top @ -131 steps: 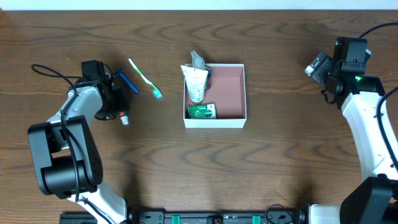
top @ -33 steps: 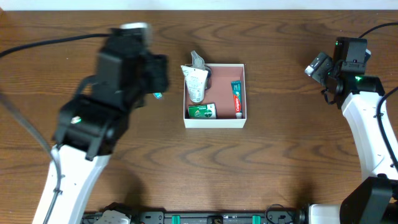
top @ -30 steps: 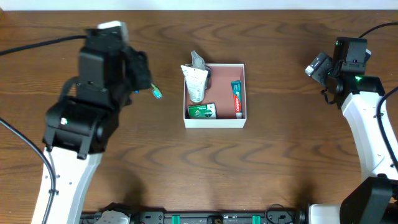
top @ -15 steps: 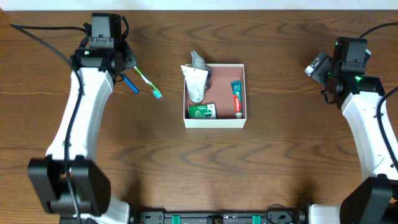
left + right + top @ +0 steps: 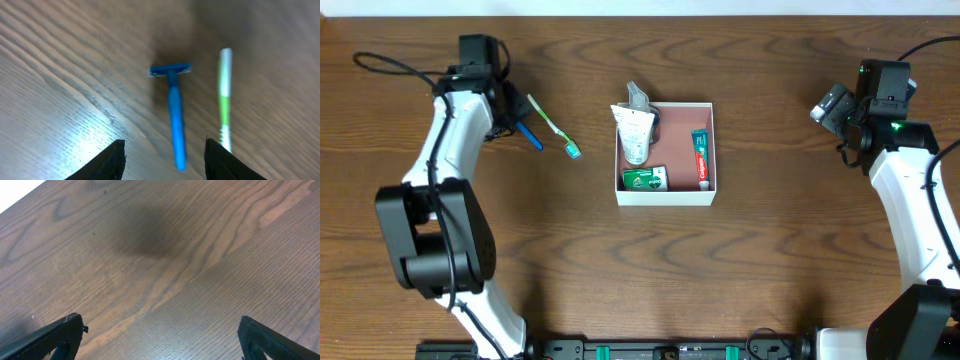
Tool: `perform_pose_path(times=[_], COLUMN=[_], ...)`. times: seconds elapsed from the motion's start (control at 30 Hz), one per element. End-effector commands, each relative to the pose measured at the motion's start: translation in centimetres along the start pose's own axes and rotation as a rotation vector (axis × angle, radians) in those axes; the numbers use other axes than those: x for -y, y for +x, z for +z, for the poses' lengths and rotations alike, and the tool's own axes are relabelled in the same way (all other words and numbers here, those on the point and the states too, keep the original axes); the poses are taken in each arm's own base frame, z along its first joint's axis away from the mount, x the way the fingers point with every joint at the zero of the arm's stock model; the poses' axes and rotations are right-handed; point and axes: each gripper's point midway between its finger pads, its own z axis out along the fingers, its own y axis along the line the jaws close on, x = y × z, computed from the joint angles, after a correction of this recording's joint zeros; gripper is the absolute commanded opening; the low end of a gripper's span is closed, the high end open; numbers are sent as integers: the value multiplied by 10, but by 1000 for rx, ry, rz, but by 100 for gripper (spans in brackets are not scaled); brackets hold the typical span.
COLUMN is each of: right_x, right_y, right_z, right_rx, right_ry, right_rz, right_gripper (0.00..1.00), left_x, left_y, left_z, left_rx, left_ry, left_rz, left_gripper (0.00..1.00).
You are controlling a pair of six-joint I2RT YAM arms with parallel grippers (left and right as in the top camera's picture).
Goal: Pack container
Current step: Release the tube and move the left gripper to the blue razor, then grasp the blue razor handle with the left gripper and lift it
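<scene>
Four things lie in the container (image 5: 665, 198) at mid-table: one white tube (image 5: 636, 135), one grey item behind it, one soap box (image 5: 644, 179) and one toothpaste (image 5: 700, 158), absent four seconds ago. Left of it lie one razor (image 5: 175, 120) and one toothbrush (image 5: 224, 95). The left gripper (image 5: 164, 144), now above the razor, and the right gripper (image 5: 160, 321) are spread wide and empty.
</scene>
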Motion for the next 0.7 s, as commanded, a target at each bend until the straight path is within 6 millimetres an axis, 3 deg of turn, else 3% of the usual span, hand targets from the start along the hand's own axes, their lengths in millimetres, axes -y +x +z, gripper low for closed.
perform_pose_path(times=[0.0, 0.23, 0.67], right_x=[3, 3, 3], right_y=[-2, -2, -2], right_z=[2, 2, 2], right_rx=[1, 1, 1], right_ry=[10, 9, 9], right_rz=[-7, -7, -7], right_gripper=[99, 99, 99], left_x=[2, -1, 7], left_y=[20, 30, 17], left_z=[24, 49, 59], left_rx=[-106, -148, -91], left_ry=[44, 28, 60], left_rz=[4, 23, 83], left_gripper=[51, 52, 51])
